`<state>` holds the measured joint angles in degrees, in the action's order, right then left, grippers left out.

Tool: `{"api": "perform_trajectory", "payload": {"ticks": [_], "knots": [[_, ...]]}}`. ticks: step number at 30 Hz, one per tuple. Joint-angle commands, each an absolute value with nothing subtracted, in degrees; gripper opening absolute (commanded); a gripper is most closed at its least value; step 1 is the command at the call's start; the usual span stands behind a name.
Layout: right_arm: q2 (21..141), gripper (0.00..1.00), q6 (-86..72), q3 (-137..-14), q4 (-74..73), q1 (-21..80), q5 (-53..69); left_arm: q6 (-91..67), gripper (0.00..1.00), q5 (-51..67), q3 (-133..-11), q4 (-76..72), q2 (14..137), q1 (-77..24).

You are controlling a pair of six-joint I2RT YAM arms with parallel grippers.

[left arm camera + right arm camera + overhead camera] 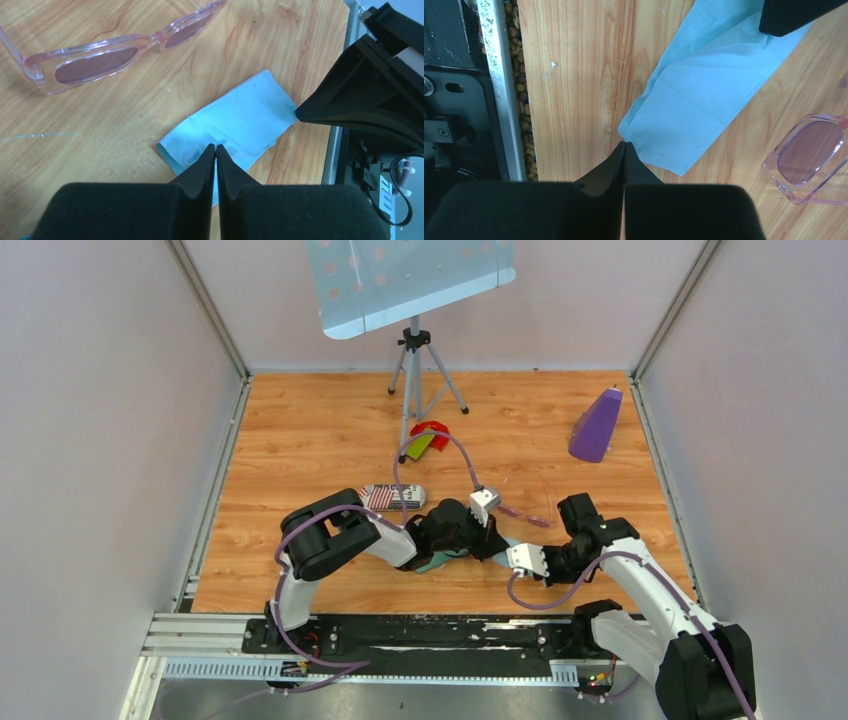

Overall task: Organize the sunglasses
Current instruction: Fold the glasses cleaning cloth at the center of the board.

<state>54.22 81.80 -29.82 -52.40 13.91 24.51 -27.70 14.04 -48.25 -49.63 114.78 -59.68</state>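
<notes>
The sunglasses [100,57], pale pink and see-through, lie unfolded on the wooden table, beyond a light blue cloth [245,117]. My left gripper [216,148] is shut on the cloth's near edge. My right gripper [625,144] is shut on a corner of the same cloth [704,95], which stretches between the two. One lens of the sunglasses [809,156] shows at the right of the right wrist view. From above, both grippers [462,545] [500,550] meet near the table's front middle, with the sunglasses [530,517] just behind them.
A striped oblong case [392,497] lies left of the grippers. Red and green pieces [428,438] sit by a tripod [415,370] holding a tilted panel. A purple wedge-shaped object [597,425] stands at the back right. The metal rail [499,90] runs along the table's near edge.
</notes>
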Motion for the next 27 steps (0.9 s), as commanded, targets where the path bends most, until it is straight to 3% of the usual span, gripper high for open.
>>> {"api": "perform_trajectory", "payload": {"ticks": [1, 27], "knots": [[54.11, 0.00, 81.34, -30.38, -54.82, 14.94, 26.28, -27.33, 0.07, 13.52, -46.93, -52.04, 113.02, -59.27], [55.43, 0.00, 83.23, -27.03, -53.46, 14.94, 25.23, -27.62, 0.07, 13.26, -46.38, -51.14, 113.85, -59.24]]}}
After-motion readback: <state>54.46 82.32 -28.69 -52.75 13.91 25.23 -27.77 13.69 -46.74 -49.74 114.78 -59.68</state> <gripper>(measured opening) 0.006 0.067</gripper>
